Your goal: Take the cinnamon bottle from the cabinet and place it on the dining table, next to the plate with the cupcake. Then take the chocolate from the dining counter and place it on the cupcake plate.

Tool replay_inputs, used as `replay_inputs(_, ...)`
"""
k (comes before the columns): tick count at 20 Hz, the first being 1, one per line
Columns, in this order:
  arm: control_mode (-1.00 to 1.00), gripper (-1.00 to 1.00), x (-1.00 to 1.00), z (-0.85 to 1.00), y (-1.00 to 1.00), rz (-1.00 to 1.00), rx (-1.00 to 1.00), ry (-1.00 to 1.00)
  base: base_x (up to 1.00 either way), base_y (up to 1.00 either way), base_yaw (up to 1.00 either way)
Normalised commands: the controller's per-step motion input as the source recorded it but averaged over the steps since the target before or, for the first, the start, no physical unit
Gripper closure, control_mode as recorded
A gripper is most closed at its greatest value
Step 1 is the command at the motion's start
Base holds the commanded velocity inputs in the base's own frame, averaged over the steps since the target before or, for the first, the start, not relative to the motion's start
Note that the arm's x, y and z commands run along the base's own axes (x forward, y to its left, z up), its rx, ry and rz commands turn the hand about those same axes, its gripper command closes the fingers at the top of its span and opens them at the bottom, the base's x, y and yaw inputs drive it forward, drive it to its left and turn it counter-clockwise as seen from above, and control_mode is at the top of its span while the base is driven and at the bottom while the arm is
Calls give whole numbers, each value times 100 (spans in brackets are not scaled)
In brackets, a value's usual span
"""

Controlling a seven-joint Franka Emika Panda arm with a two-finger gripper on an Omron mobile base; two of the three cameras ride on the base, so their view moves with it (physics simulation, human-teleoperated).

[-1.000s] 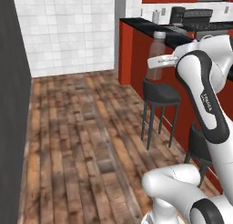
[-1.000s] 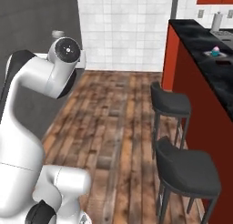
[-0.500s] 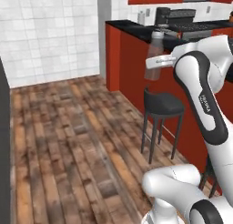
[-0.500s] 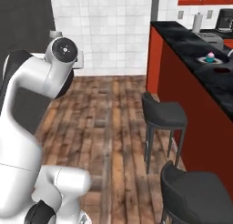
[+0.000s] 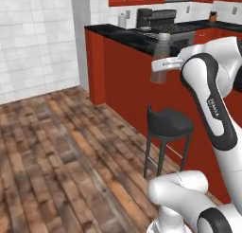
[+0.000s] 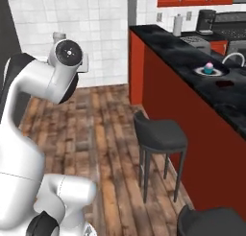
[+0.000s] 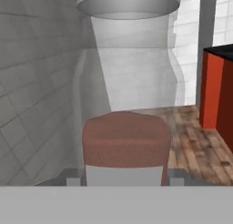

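Kitchen with wood plank floor, white tiled wall, long red-fronted table (image 6: 192,62) with black marble top, black stools along its front.

Fingers (image 5: 160,65): closed part-way around the cinnamon bottle (image 5: 159,57), holding it upright in the air. In the hand view the bottle (image 7: 126,104) sits dead centre right in front of the camera, grey cap at the top, reddish-brown contents low down, clear glass between; the tips themselves are hidden behind it, so exact contact points can't be told. In the left base view the grip looks to sit around mid-body, cap above, bottom of the bottle below.

Outward: bottle is carried off the near side of the table, over the floor, not yet above the marble top. The plate (image 6: 209,72) with the cupcake (image 6: 208,67) sits on the table top, well apart from the bottle.

Risks, as judgement: the slim, smooth bottle could slip or tilt in the grip during a fast swing. If brought in too low, its base could clip the table edge. Setting it down too near could knock the plate or cupcake. A tall narrow bottle may topple if released while tilted.
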Motion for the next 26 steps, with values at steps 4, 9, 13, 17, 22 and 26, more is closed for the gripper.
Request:
replay_inputs(4,100,100,0,0,0,0,0,0,72,37,-42)
replay_inputs(9,100,100,0,0,0,0,0,0,61,34,-54)
replay_inputs(13,100,100,0,0,0,0,0,0,58,34,-56)
replay_inputs(17,100,100,0,0,0,0,0,0,47,41,-54)
replay_inputs(22,100,100,0,0,0,0,0,0,18,58,-42)
replay_inputs(26,100,100,0,0,0,0,0,0,3,66,-35)
